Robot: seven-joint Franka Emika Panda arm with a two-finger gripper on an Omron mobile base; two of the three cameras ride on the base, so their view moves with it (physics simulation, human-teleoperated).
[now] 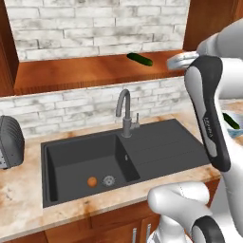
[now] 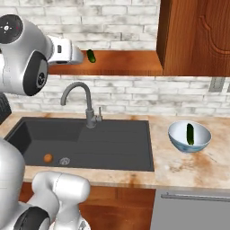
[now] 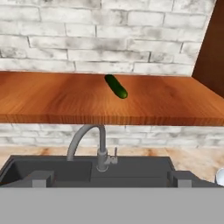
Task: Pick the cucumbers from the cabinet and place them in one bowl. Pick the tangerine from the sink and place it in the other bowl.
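One dark green cucumber (image 3: 116,86) lies on the cabinet's open wooden shelf (image 3: 52,96), near the brick back wall; it also shows as cucumber (image 1: 140,59) and cucumber (image 2: 91,56). My gripper (image 3: 111,178) is open and empty, level with the shelf's front edge and a short way back from the cucumber. A second cucumber (image 2: 190,133) lies in the pale blue bowl (image 2: 179,141) on the counter right of the sink (image 2: 112,139). The tangerine (image 1: 92,181) sits on the basin floor beside the drain. The other bowl is out of view.
A curved grey tap (image 1: 124,111) rises behind the sink, below the shelf. A dark rounded appliance (image 1: 9,142) stands on the counter at far left. A carved cabinet door (image 2: 197,36) closes off the shelf bay on the right.
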